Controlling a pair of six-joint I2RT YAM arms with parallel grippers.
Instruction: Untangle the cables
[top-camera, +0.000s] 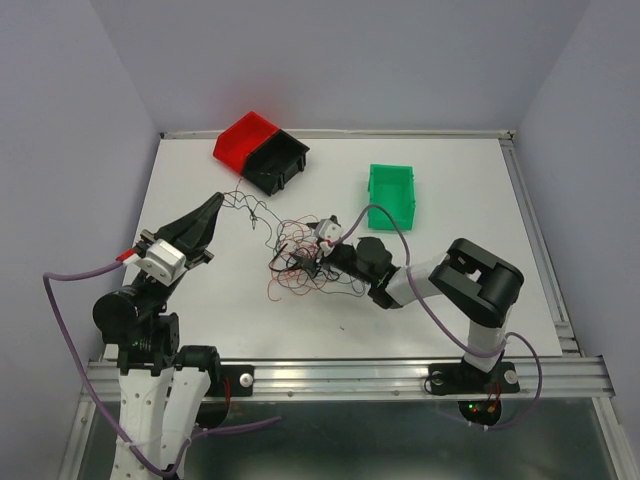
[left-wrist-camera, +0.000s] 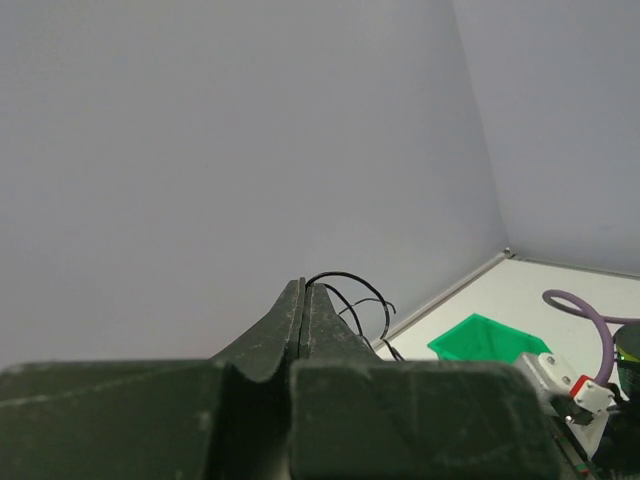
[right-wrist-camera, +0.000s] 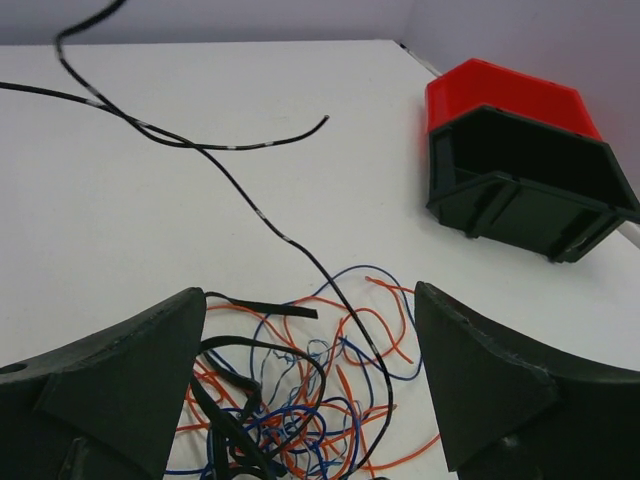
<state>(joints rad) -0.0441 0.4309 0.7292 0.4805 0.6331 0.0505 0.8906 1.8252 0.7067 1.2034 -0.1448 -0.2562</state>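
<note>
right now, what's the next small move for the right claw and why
Probably lower the right claw and close on the tangled cables to pin them. It hangs open just above the pile, while the left claw is shut on a black cable that runs back into it.

Black arms (top-camera: 470, 285) with white segments; lilac cables (top-camera: 85, 268) looping off them; dark, wedge-shaped fingers (right-wrist-camera: 110, 380).
</note>
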